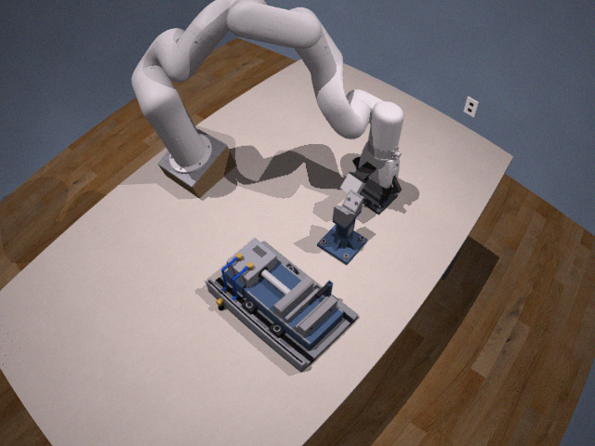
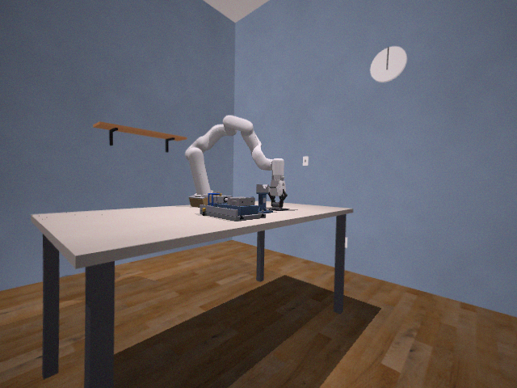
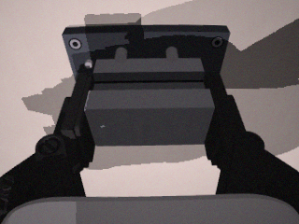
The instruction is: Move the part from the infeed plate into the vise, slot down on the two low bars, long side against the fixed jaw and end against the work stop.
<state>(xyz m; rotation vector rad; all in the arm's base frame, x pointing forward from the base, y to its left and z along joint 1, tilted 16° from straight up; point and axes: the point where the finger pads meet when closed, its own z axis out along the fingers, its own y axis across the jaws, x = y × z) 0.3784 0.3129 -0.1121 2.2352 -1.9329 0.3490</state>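
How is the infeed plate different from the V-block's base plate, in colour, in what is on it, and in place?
The infeed plate is dark and carries the part, gripped by the fingers; the base plate is blue and carries the V-block. The base plate lies nearer the vise. Both are flat, with corner screws.

part (image 3: 146, 115): slot side seen | infeed plate (image 3: 187, 34): mostly covered by part

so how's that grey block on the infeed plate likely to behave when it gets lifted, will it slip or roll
The block looks like a stiff, solid piece, so it should not flex. Its flat sides, squarely between the gripper fingers, make rolling unlikely. The faces look smooth, so some slipping or tilting seems possible if the grip is light. It may be heavy for its size.
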